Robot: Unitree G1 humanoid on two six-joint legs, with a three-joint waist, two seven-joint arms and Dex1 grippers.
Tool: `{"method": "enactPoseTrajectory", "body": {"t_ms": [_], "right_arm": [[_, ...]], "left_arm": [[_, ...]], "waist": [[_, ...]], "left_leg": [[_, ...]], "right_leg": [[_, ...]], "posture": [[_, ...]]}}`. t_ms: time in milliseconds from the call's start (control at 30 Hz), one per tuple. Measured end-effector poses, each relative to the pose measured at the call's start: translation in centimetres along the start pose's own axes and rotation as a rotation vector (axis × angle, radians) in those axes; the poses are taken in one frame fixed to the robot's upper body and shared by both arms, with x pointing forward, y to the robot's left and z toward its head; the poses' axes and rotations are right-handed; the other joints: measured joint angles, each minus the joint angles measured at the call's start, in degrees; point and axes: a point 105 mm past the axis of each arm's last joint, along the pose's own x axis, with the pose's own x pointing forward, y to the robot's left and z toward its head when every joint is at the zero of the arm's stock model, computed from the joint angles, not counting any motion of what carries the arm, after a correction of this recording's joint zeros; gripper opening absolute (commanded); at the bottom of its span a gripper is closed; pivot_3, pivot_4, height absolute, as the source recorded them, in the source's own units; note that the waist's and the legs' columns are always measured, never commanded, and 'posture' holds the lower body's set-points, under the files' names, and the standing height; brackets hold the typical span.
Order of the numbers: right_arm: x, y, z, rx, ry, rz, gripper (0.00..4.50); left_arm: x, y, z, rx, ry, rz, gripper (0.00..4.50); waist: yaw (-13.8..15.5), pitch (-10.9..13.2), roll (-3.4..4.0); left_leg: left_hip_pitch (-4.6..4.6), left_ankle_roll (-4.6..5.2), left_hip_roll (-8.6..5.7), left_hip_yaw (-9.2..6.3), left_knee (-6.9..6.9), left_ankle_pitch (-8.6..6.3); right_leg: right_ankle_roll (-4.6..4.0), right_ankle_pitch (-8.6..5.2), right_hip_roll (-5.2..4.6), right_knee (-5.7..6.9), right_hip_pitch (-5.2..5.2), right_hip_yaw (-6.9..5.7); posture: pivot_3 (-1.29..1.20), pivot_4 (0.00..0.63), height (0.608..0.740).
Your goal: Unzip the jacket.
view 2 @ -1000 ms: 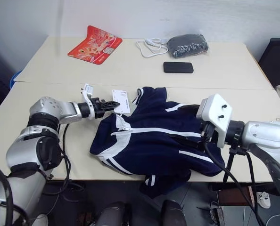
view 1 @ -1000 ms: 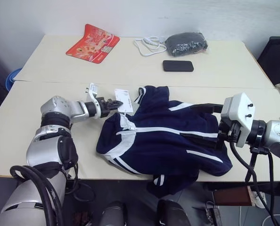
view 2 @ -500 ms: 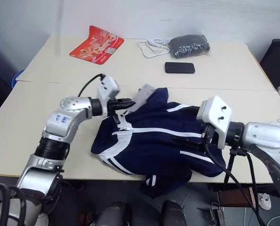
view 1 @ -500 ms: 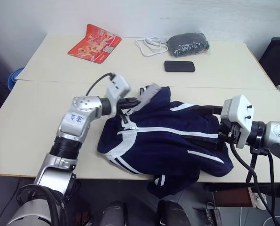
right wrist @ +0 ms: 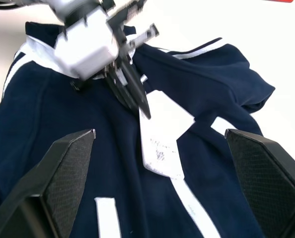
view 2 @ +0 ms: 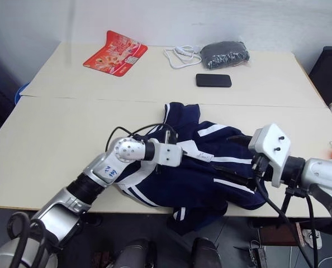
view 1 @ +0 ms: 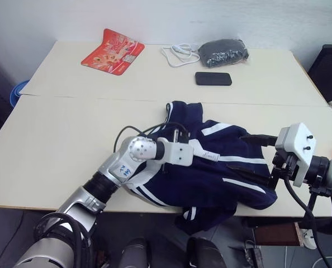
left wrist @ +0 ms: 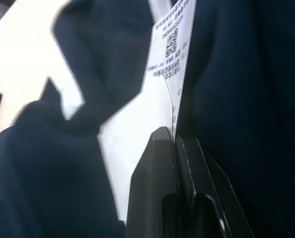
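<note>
Left wrist view: I read my left gripper (left wrist: 176,141) as closed, its two black fingers pressed together on the edge of a white paper tag (left wrist: 170,64) — the tag hangs just past the tips against the navy jacket (left wrist: 247,89). From the head cameras, the jacket (view 1: 227,167) lies crumpled on the near edge of the pale table (view 1: 60,134), one part drooping over the front edge; my left arm reaches across its middle, directly over the white zipper line. In the right wrist view the same closed fingers (right wrist: 132,91) sit on the fabric with the tag (right wrist: 162,134) sticking out past their tips. My right gripper (right wrist: 157,183) stands wide open, holding nothing, at the jacket's right end — the cloth lies between and below its jaws, and I cannot tell whether they touch it
</note>
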Motion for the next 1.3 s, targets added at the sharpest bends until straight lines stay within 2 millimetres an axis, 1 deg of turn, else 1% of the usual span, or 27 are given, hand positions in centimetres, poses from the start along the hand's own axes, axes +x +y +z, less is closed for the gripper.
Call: {"method": "enactPoseTrajectory", "body": {"t_ms": [100,200,367,400,433,467,500,567,667,767,800,833,867,900,967,1000,1067,1100,1133,1200,1300], "right_arm": [[0.0,0.2,-0.2,0.007,0.006,-0.003,4.42],[0.0,0.3,-0.1,0.0,0.004,-0.003,4.42],[0.3,0.7,-0.1,-0.01,0.0,0.01,4.42],[0.5,0.8,-0.1,-0.01,0.001,0.016,4.42],[0.7,0.9,-0.2,-0.015,0.005,0.023,4.42],[0.8,1.0,-0.2,-0.017,0.004,0.029,4.42],[1.0,1.1,-0.2,-0.028,0.001,0.036,4.42],[1.6,0.9,0.0,-0.064,-0.002,0.04,4.42],[2.9,0.7,-0.4,-0.15,0.024,0.044,4.42],[5.1,0.7,-0.6,-0.295,0.044,0.047,4.42],[5.6,0.8,-0.6,-0.321,0.039,0.047,4.42],[6.5,0.9,-0.5,-0.363,0.035,0.048,4.42],[7.1,0.9,-0.5,-0.395,0.032,0.048,4.42],[8.1,1.0,-0.4,-0.442,0.028,0.048,4.42],[9.4,1.1,-0.6,-0.497,0.029,0.047,4.42],[10.1,1.1,-0.8,-0.524,0.03,0.048,4.42],[11.0,1.5,-1.1,-0.546,0.03,0.061,3.98],[11.7,1.8,-1.0,-0.554,0.017,0.071,3.77],[12.3,2.3,-0.8,-0.559,-0.002,0.084,3.49],[13.3,3.3,-0.6,-0.575,-0.025,0.108,2.78],[14.2,2.7,-1.4,-0.597,0.01,0.079,2.78]], "left_arm": [[0.4,-0.1,0.0,0.015,-0.013,-0.007,0.87],[0.1,0.0,0.0,0.008,-0.023,-0.005,1.73],[-2.0,0.0,-0.4,-0.082,-0.027,0.015,3.16],[-2.7,-0.1,-0.5,-0.131,-0.034,0.017,3.45],[-3.3,-0.5,-0.6,-0.183,-0.04,0.01,3.85],[-3.7,-0.6,-0.5,-0.211,-0.045,0.008,4.04],[-4.3,-0.7,-0.5,-0.252,-0.051,0.001,4.33],[-5.9,-0.5,-0.2,-0.317,-0.064,-0.002,4.33],[-8.9,0.7,0.3,-0.453,-0.103,0.019,4.33],[-12.6,1.5,0.0,-0.695,-0.152,0.001,4.33],[-13.6,1.5,-0.2,-0.739,-0.154,-0.015,4.33],[-15.2,1.7,-0.3,-0.788,-0.157,-0.031,4.33],[-16.4,2.0,-0.3,-0.811,-0.16,-0.039,4.33],[-17.9,2.4,-0.6,-0.832,-0.152,-0.034,4.33],[-19.7,2.9,-0.9,-0.831,-0.133,-0.025,4.33],[-20.3,2.9,-1.1,-0.823,-0.116,-0.037,4.33],[-20.5,2.6,-1.2,-0.803,-0.112,-0.061,4.36],[-20.3,2.4,-1.3,-0.788,-0.105,-0.075,4.36],[-19.9,2.2,-1.4,-0.775,-0.101,-0.091,4.36],[-19.1,2.0,-1.4,-0.747,-0.096,-0.112,4.36],[-18.3,1.7,-1.4,-0.7,-0.088,-0.132,4.36]], "waist": [[0.09,0.0,0.0],[-0.06,0.0,0.0],[-0.45,0.0,0.01],[-0.5,0.0,0.01],[-0.5,0.0,0.01],[-0.45,0.0,0.01],[-0.43,0.0,0.01],[-0.41,0.0,0.01],[-0.36,0.0,0.01],[-0.6,0.0,0.02],[-0.76,0.0,0.02],[-0.97,0.0,0.02],[-1.17,0.01,0.02],[-1.4,0.0,0.02],[-1.7,0.0,0.02],[-1.69,0.01,0.02],[-1.49,0.01,0.02],[-1.52,0.0,0.01],[-1.56,0.0,0.01],[-1.74,0.0,0.01],[-1.93,0.0,0.01]], "left_leg": [[0.02,0.02,0.0,-0.01,0.0,0.01],[0.02,0.02,0.01,-0.05,0.0,0.01],[0.06,0.01,0.05,-0.12,-0.05,0.01],[0.05,0.0,0.06,-0.12,-0.05,0.01],[0.05,0.0,0.07,-0.14,-0.05,0.01],[0.05,0.0,0.07,-0.16,-0.04,0.01],[0.05,0.0,0.07,-0.19,-0.03,0.01],[0.05,0.0,0.07,-0.29,-0.01,0.01],[0.06,0.0,0.07,-0.48,0.01,0.01],[0.07,-0.03,0.09,-0.49,-0.01,0.03],[0.06,-0.08,0.14,-0.49,-0.01,0.04],[0.06,-0.11,0.15,-0.49,-0.05,0.05],[0.05,-0.13,0.15,-0.48,-0.07,0.06],[0.06,-0.14,0.15,-0.48,-0.07,0.06],[0.07,-0.14,0.12,-0.46,-0.11,0.06],[0.04,-0.14,0.11,-0.38,-0.11,0.06],[0.0,-0.14,0.07,-0.12,-0.11,0.06],[-0.01,-0.14,0.08,-0.1,-0.1,0.06],[-0.02,-0.14,0.08,-0.08,-0.1,0.06],[-0.02,-0.14,0.1,-0.08,-0.11,0.06],[-0.01,-0.14,0.1,-0.06,-0.11,0.06]], "right_leg": [[0.0,0.0,-0.03,0.01,0.04,-0.01],[0.0,0.0,-0.02,0.01,0.03,-0.03],[0.0,0.0,0.0,0.01,0.02,-0.03],[0.0,0.0,0.01,0.01,0.02,-0.03],[0.0,0.0,0.01,0.02,0.01,-0.02],[0.0,0.0,0.01,0.02,0.0,-0.02],[0.0,0.0,0.0,0.02,0.01,-0.01],[0.0,0.0,0.0,0.02,0.01,0.02],[0.0,0.0,0.0,0.03,0.02,0.02],[0.0,-0.01,0.01,0.05,-0.02,0.03],[-0.01,-0.01,0.08,0.05,-0.03,0.01],[-0.03,-0.02,0.09,0.06,-0.05,0.0],[-0.03,-0.02,0.09,0.05,-0.07,0.0],[-0.04,-0.03,0.09,0.05,-0.06,-0.01],[-0.04,-0.03,0.08,0.05,-0.06,-0.01],[-0.04,-0.03,0.08,0.04,-0.06,-0.04],[-0.05,-0.03,0.06,0.03,-0.05,-0.08],[-0.05,-0.03,0.07,0.02,-0.05,-0.09],[-0.05,-0.03,0.07,0.02,-0.05,-0.08],[-0.05,-0.03,0.08,0.02,-0.06,-0.08],[-0.05,-0.03,0.08,0.03,-0.07,-0.07]], "posture": [[0.0,0.15,0.74],[0.0,0.15,0.74],[0.0,0.15,0.74],[0.0,0.15,0.74],[0.0,0.15,0.74],[0.0,0.15,0.74],[0.0,0.15,0.74],[0.0,0.15,0.74],[0.0,0.15,0.74],[0.0,0.15,0.74],[0.0,0.15,0.74],[0.0,0.15,0.74],[0.0,0.15,0.74],[0.0,0.15,0.74],[0.0,0.15,0.74],[0.0,0.15,0.74],[0.0,0.15,0.74],[0.0,0.15,0.74],[0.0,0.15,0.74],[0.0,0.15,0.74],[0.0,0.15,0.74]]}}
